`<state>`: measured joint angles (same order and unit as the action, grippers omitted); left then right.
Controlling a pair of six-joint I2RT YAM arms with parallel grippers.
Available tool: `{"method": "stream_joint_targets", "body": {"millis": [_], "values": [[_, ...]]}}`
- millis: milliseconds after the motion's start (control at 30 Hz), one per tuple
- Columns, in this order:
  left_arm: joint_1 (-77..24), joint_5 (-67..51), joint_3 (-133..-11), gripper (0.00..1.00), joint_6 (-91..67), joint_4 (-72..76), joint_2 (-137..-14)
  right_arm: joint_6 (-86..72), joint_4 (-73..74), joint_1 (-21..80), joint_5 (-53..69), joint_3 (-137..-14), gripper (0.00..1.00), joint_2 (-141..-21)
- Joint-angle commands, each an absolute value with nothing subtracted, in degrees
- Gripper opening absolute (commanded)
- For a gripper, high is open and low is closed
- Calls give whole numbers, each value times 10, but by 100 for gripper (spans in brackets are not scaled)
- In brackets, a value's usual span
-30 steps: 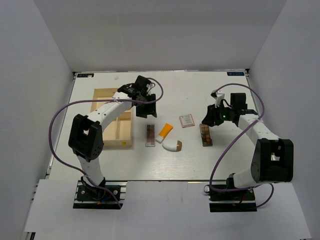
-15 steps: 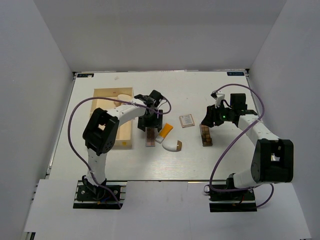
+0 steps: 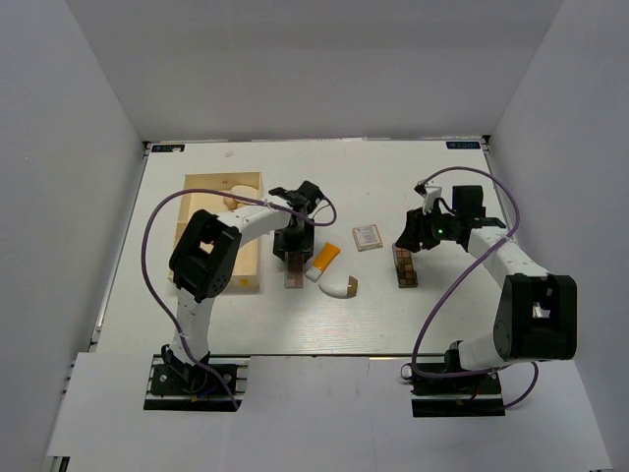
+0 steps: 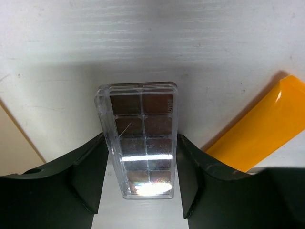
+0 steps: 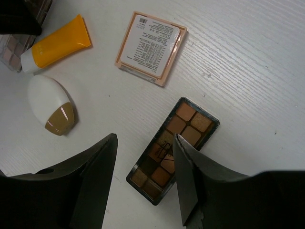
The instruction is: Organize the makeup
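A clear eyeshadow palette (image 3: pixel 294 266) lies on the table right of the tray. My left gripper (image 3: pixel 296 245) is down over it. In the left wrist view the palette (image 4: pixel 143 138) sits between my two fingers, which press on its long sides. A black eyeshadow palette (image 3: pixel 404 265) lies at the right. My right gripper (image 3: pixel 409 239) hovers just above it, open and empty, with the palette (image 5: pixel 174 150) showing between the fingers. The orange tube (image 3: pixel 324 261) lies between the two palettes and also shows in the wrist views (image 4: pixel 257 126) (image 5: pixel 57 43).
The pale wooden divided tray (image 3: pixel 197 185) is at the left with peach sponges (image 3: pixel 236 195) in its far compartment. A white egg-shaped piece with a brown tip (image 3: pixel 340 286) lies near the tube. A square compact (image 3: pixel 367 237) lies beyond it.
My left gripper has come down onto the clear palette. The tray's far compartment is now uncovered. The right arm has barely moved.
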<state>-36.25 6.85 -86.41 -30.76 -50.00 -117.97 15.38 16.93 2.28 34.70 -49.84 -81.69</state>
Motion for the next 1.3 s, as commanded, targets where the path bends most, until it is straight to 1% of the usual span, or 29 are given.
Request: {"method": "stream_joint_targets", "body": {"millis": [0,33,67,133,233,267,400,700,867,1033,1067,1167,1200,1233,1267], "values": [[-365,71,-858,48,-313,-487,-1158,149,161,23,353,-497,56,-799],[-365,71,-861,39,-312,-483,-1147,150,161,24,353,-496,56,-799],[-365,71,-872,35,-310,-479,-1136,151,162,22,353,-496,56,-798],[-354,62,-881,28,-306,-467,-1094,154,163,24,355,-494,54,-796],[-339,74,-896,22,-295,-456,-1040,155,163,22,359,-492,50,-795],[-339,88,-913,21,-291,-461,-1030,156,163,23,360,-491,49,-795],[-299,125,-929,18,-288,-501,-982,156,161,23,362,-487,48,-792],[-150,161,-829,15,-271,-519,-879,161,154,23,362,-475,47,-786],[-90,185,-767,15,-251,-508,-843,160,152,22,365,-477,47,-787],[-62,198,-693,16,-240,-490,-833,161,154,23,365,-481,49,-790],[-62,199,-682,18,-240,-483,-831,160,154,23,365,-481,50,-790],[-42,190,-651,28,-241,-467,-832,162,156,22,364,-481,54,-790],[-42,189,-649,34,-241,-464,-834,163,156,22,363,-481,55,-790],[-42,184,-646,44,-243,-461,-834,163,157,24,361,-483,56,-791],[-37,181,-647,47,-243,-460,-837,163,158,24,359,-483,57,-793]]}}
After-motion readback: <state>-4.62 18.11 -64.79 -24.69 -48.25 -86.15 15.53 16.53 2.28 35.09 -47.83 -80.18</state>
